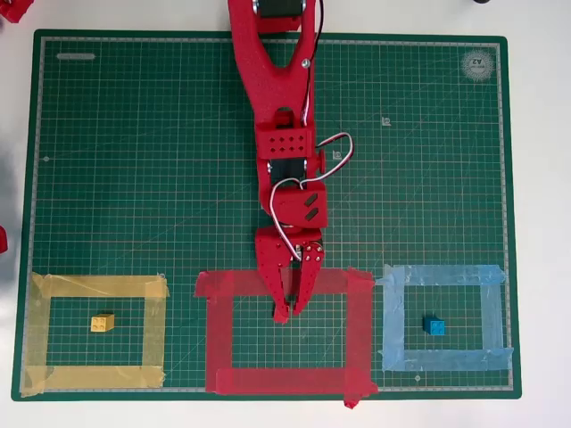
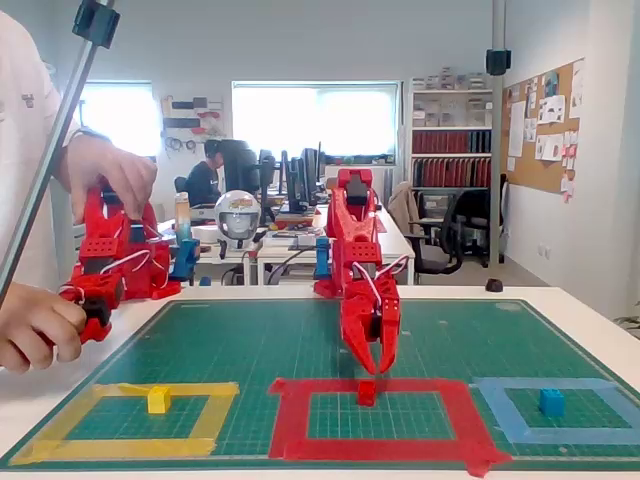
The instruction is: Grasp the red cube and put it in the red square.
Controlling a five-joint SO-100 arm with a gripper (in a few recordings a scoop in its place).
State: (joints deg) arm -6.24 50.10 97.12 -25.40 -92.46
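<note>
While the cube (image 2: pixel 366 391) sits inside the red square (image 2: pixel 292 420) near its 12 o'clock edge, the pincer (image 2: pixel 372 366) hovers just above it, narrowly open.

The robot is a bright red plastic arm (image 1: pixel 268 71) built of blocky printed segments. A looping red-and-white cable (image 1: pixel 330 156) hangs beside its perforated wrist block, above the hand (image 1: pixel 290 312), whose two tapered red fingers (image 2: pixel 386 345) carry small silver screws near the knuckle.
</note>
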